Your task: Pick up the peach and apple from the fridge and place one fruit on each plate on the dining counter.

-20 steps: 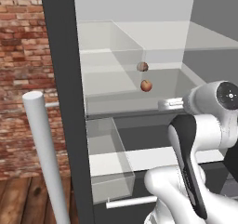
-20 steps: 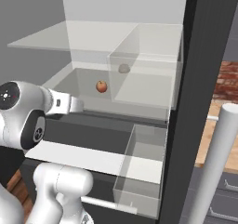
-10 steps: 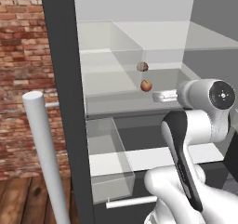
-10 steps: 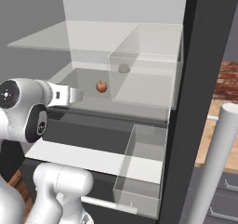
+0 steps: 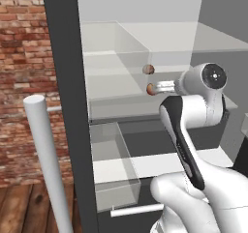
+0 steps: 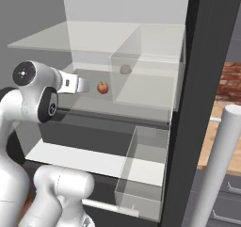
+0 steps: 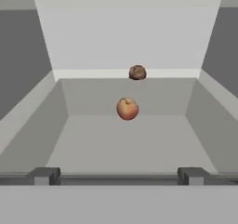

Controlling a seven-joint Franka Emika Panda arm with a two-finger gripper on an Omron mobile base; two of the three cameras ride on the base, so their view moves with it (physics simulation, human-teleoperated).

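I see an orange-red peach with a yellowish blush, a dull dark-brown lump behind it, the fridge's dark grey-black casing and white interior, and a red-brick wall.

- Arm: glossy white rounded shells, with a black band along one link.
- Joint cap: dark disc with pale centre.
- Finger tips: small, dark grey, blocky.
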